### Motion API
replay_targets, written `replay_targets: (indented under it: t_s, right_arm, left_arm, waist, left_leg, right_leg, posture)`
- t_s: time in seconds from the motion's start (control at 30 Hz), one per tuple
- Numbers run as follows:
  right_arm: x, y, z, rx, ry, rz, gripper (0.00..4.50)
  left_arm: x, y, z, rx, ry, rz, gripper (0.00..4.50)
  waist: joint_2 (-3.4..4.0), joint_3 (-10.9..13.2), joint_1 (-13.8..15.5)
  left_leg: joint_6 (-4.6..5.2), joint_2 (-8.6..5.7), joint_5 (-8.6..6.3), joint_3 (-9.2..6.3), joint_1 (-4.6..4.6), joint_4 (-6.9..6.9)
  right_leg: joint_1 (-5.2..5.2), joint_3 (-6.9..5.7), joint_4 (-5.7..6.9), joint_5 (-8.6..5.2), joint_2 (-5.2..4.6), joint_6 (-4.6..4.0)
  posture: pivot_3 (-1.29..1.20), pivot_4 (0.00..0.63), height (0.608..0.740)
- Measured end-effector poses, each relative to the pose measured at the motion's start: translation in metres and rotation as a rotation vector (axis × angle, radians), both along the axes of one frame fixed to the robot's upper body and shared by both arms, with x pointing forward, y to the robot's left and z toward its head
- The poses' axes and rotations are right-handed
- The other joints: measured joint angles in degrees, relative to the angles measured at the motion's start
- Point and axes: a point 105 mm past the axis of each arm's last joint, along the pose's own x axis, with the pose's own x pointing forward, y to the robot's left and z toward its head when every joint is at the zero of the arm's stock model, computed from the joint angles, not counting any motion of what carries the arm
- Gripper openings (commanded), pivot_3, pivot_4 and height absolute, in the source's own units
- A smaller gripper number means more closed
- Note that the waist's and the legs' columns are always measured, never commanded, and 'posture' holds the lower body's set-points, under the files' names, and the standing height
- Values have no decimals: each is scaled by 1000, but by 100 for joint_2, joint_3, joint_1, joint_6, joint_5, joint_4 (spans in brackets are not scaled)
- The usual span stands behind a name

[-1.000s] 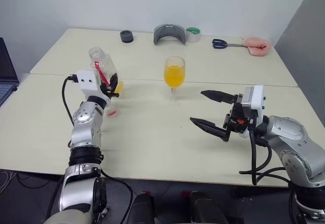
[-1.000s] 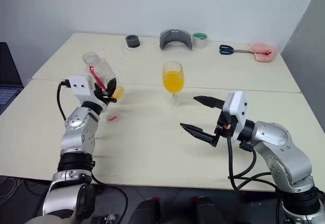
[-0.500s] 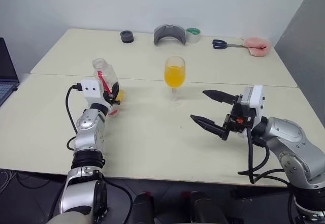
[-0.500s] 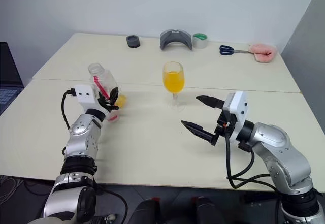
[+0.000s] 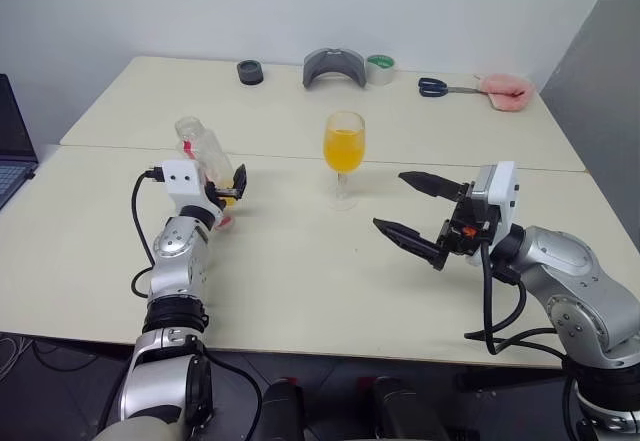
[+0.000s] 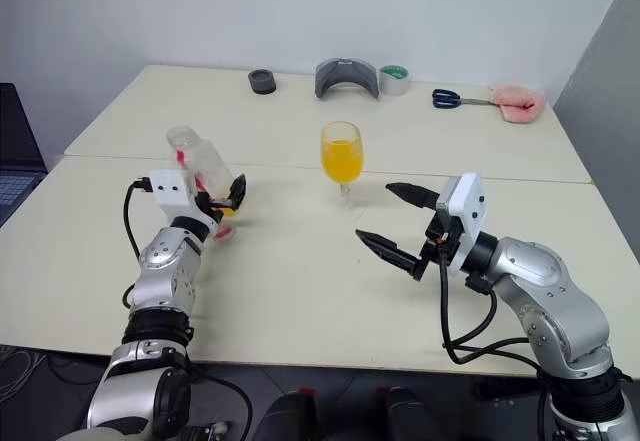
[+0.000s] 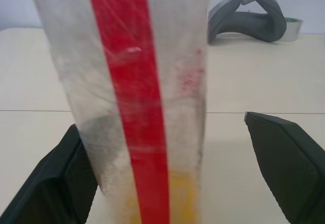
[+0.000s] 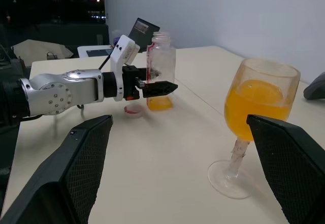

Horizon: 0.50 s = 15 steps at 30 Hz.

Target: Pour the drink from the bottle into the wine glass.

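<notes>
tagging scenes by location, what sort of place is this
Probably an office or lab workspace: two plain tables pushed together against a bare wall, with tape and scissors at the back and a laptop at the left edge.

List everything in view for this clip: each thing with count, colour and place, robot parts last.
bottle: 1, clear with red stripe, uncapped, a little orange drink at the bottom, on the table between the left gripper's fingers
cap: 1, red and white, on the table beside the bottle
wine glass: 1, clear, holding orange drink, table centre
black roll: 1, far edge
grey curved object: 1, far edge
tape roll: 1, green-topped, far edge
scissors: 1, blue-handled, far right
pink object: 1, far right
laptop: 1, dark, left edge
tables: 2, cream
left gripper: open
right gripper: open, beside the glass
</notes>
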Motion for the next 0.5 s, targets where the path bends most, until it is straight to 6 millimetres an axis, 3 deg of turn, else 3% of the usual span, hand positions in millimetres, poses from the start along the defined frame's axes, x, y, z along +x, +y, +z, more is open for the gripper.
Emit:
replay_targets:
  t_s: [0.27, 0.5]
  right_arm:
    - [-9, -17, -18, -9, 68, -86, 4500]
    - [-9, -43, -38, 38, 153, -316, 4500]
  left_arm:
    - [-45, 5, -23, -5, 94, 12, 4469]
    - [-94, -3, -28, -24, 182, 46, 4469]
  waist:
    - [0, 0, 0]
    - [-8, -5, -2]
  left_leg:
    - [0, 2, 0, -2, 1, -6]
    - [-1, 0, 0, 0, 64, -43]
  right_leg:
    - [3, -1, -7, 0, -4, 1]
    - [61, 4, -35, -16, -7, 27]
  posture:
    - [0, 150, 740]
    - [0, 150, 740]
